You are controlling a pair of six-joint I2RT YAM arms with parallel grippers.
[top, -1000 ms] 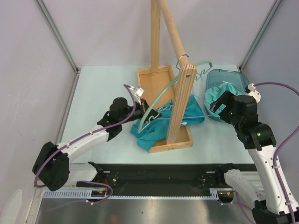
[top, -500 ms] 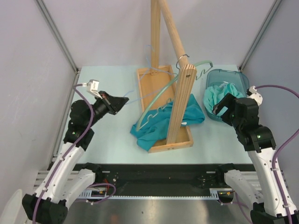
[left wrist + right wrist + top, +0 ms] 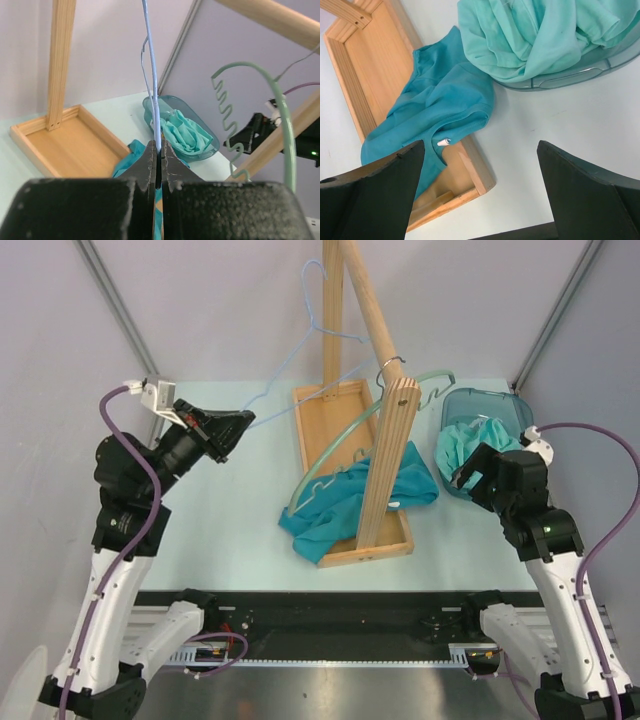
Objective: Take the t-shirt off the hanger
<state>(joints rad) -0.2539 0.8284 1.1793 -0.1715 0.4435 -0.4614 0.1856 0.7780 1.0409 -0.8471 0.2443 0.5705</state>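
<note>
The teal t-shirt point(image 3: 340, 505) lies crumpled over the wooden tray's front edge; it also shows in the right wrist view point(image 3: 435, 100). My left gripper point(image 3: 238, 427) is raised at the left, shut on a bare light blue wire hanger point(image 3: 300, 350), which rises up and to the right of it. In the left wrist view the hanger wire point(image 3: 152, 75) runs up from the closed jaws point(image 3: 158, 147). My right gripper point(image 3: 468, 472) is open and empty, hovering right of the shirt point(image 3: 479, 150).
A wooden rack with a slanted pole point(image 3: 385, 410) stands in the tray point(image 3: 330, 410). A green hanger point(image 3: 345, 440) hangs from the pole, its lower end in the air above the shirt. A clear bin point(image 3: 500, 405) at the right holds a mint garment point(image 3: 540, 35).
My left arm swung from the tray up and to the left, carrying the blue hanger clear of the t-shirt. The shirt stayed on the tray. The right arm barely moved.
</note>
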